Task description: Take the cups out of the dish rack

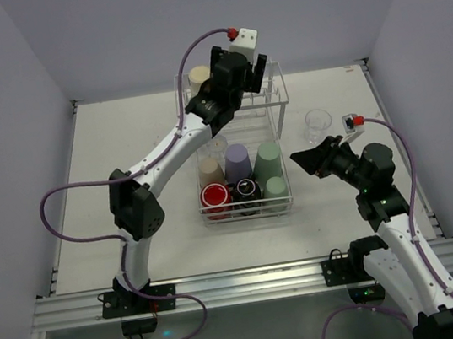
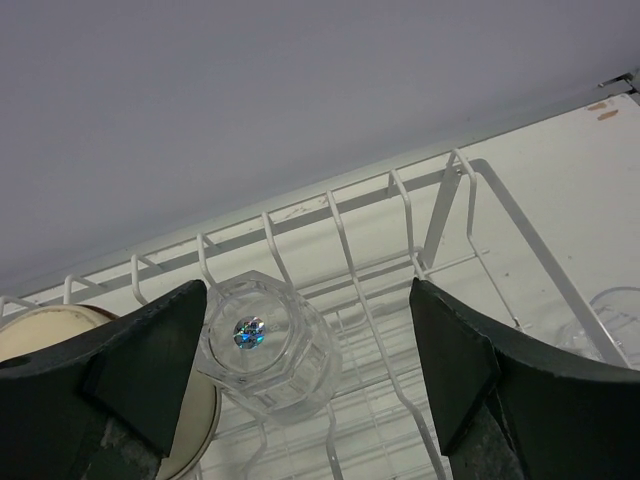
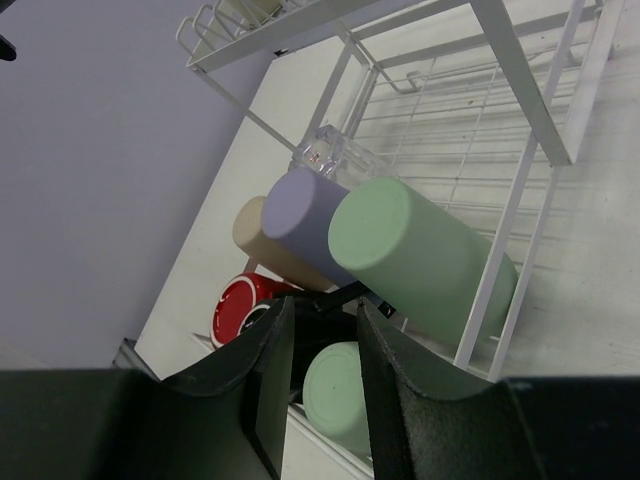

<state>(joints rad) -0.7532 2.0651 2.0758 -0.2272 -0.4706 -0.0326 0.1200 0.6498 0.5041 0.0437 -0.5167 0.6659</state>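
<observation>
Checking top view: left gripper hovered over the far upper shelf of the dish rack, next to a tan cup. Lavender cup, pale green cup, red cup and black cup sat in the near basket. A clear tumbler stood on the table, right of the rack. Right gripper was just beside the rack's right wall.

Left wrist: jaws released, wide apart, an upturned faceted cup between them, close to the left finger.

Right wrist: jaws narrowly parted, gripping nothing.

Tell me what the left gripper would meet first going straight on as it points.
Probably the clear cup, inverted on the upper shelf of the dish rack, between the open jaws of the left gripper; depth unclear.
</observation>
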